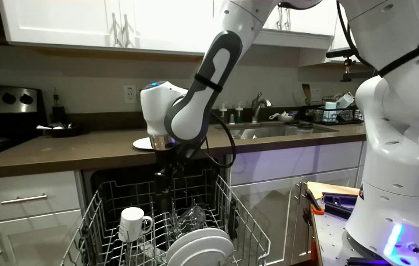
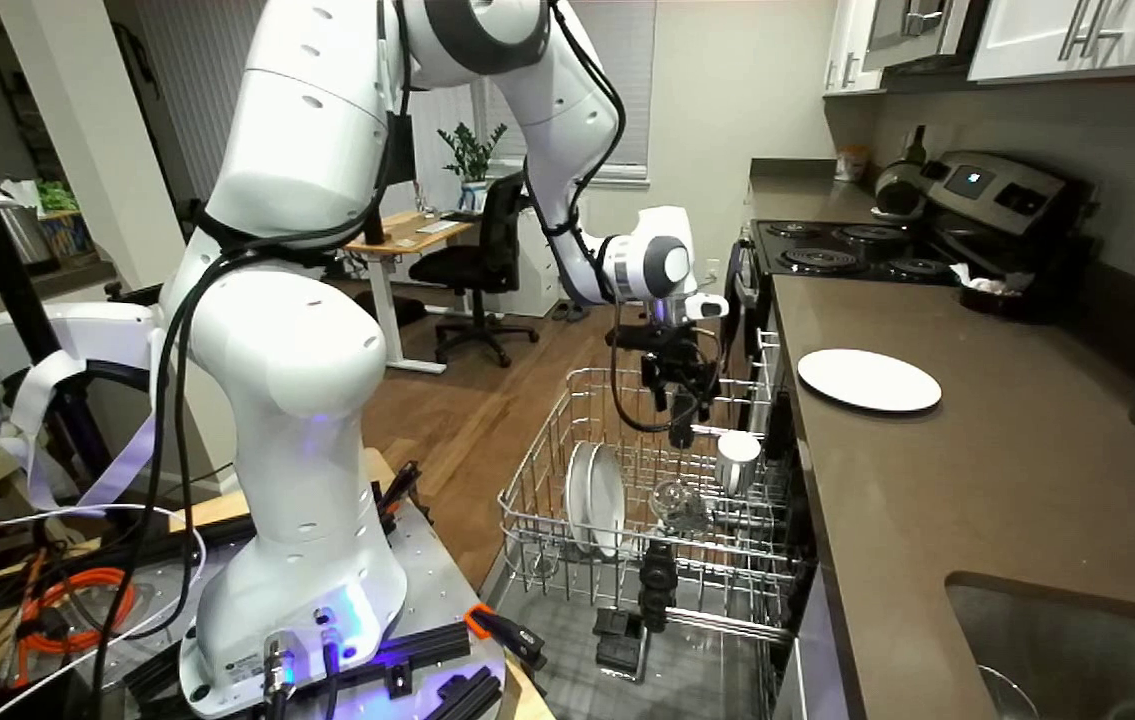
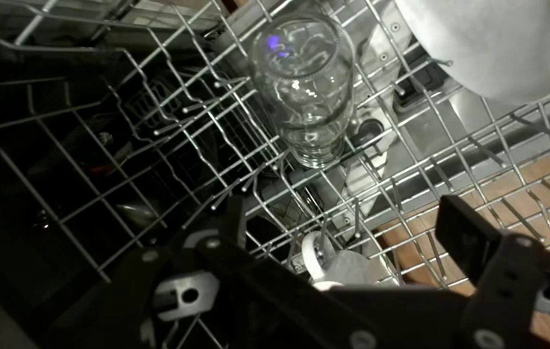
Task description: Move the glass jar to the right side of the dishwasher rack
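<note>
End effector [image 3: 345, 213] spread wide; glass jar [image 3: 306, 92] neck down in dishwasher rack [image 1: 245, 211], long axis tilted.

Wire dishwasher rack [image 1: 250, 217] w/ wht mug [image 1: 130, 224], two wht plates [image 1: 202, 254] on edge, tilted glass jar [image 3: 309, 97] btwn them
</note>
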